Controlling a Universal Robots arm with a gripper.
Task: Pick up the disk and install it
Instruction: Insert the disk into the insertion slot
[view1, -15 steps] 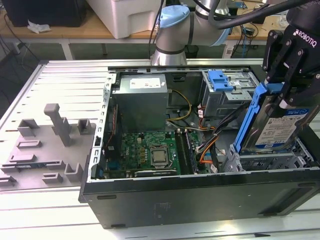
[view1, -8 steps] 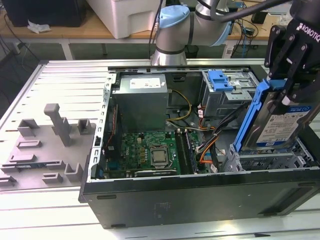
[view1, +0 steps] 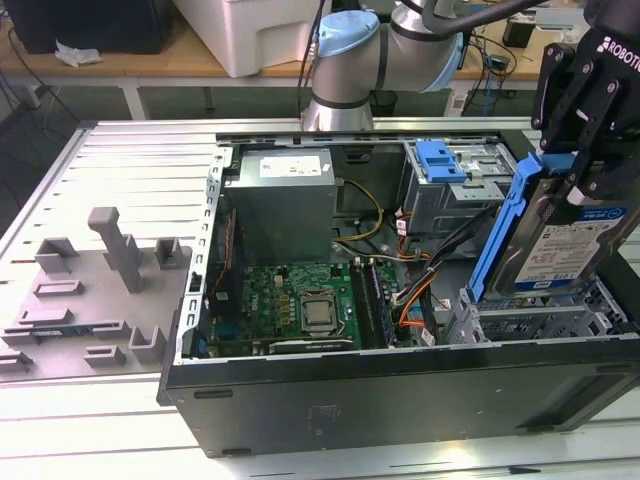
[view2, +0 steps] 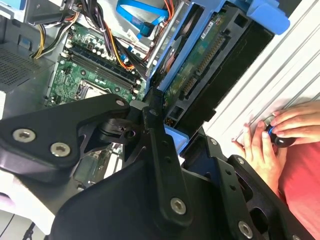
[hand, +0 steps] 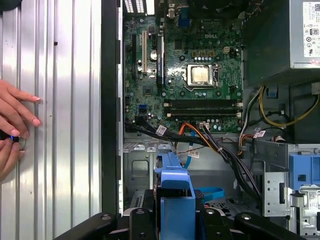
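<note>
The disk (view1: 565, 245) is a silver hard drive with a blue-and-white label in a blue plastic carrier frame (view1: 497, 240). It stands on edge, tilted, over the drive cage (view1: 540, 322) at the exterior view's right of the open computer case (view1: 400, 385). My gripper (view1: 575, 172) is shut on the disk's upper end from above. The second wrist view shows the disk (view2: 210, 65) with its green circuit side up, held by my gripper (view2: 172, 132). In the first wrist view the carrier's blue edge (hand: 175, 192) runs out from my gripper (hand: 175, 220) over the cage floor.
The case holds a motherboard (view1: 300, 300), a grey power-supply box (view1: 280, 195), a blue latch piece (view1: 440, 160) and loose cables (view1: 415, 290) beside the cage. Grey fixture blocks (view1: 110, 260) stand on the ribbed table at the exterior view's left. A person's hands (view2: 270, 137) rest on the table beside the case.
</note>
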